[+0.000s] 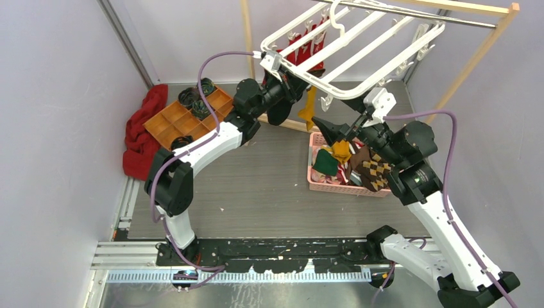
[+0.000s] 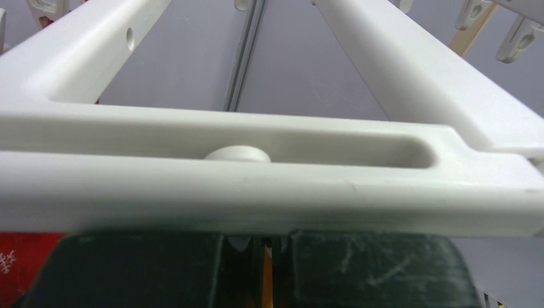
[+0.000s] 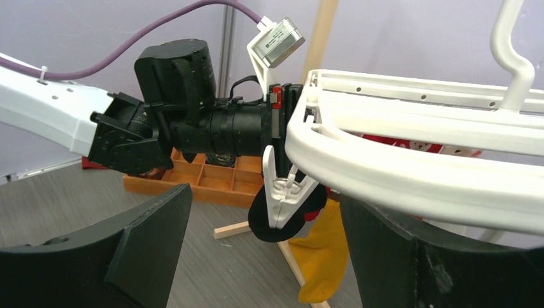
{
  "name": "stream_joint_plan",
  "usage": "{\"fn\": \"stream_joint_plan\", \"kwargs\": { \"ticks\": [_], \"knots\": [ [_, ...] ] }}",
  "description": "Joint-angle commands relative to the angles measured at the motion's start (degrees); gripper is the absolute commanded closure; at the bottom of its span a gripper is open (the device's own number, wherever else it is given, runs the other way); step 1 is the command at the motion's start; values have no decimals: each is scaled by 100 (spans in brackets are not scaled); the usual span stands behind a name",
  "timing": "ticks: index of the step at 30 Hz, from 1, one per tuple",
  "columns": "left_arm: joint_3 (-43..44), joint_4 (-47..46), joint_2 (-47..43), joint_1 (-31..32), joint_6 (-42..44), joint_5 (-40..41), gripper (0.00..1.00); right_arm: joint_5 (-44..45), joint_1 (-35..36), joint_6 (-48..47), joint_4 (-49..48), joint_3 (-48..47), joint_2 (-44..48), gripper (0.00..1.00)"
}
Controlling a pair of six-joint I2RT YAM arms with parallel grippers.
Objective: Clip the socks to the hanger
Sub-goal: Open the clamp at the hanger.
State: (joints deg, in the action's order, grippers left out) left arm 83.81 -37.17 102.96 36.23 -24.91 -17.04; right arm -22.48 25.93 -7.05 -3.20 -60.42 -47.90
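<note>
Overhead, the hanger (image 2: 256, 186) bar lies just above left pincer (image 2: 266, 247).

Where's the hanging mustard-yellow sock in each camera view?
Top external: the mustard-yellow sock hangs below the hanger's near-left edge, upper centre.
Left wrist: only a yellow sliver at bottom centre; cannot confirm it.
Right wrist: bottom centre, beneath the hanger rim.
Shared landmark: the white hanger.
</note>
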Motion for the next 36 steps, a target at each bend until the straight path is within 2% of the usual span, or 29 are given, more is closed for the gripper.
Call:
{"fn": "stream_joint_plan", "kwargs": {
  "ticks": [1, 15, 27, 36],
  "knots": [
    [212, -422, 5, -42, -40, -60, 100, 433, 112, -94, -634, -16, -11, 10],
    [259, -434, 48, -38, -82, -63, 100, 753, 263, 37, -1092, 110, -125, 26],
    [289, -466, 114, -41, -137, -55, 100, 1060, 411, 145, -1299, 180, -248, 27],
    [337, -480, 154, -38, -163, -72, 100, 1241, 429, 211, -1482, 233, -323, 35]
  ]
}}
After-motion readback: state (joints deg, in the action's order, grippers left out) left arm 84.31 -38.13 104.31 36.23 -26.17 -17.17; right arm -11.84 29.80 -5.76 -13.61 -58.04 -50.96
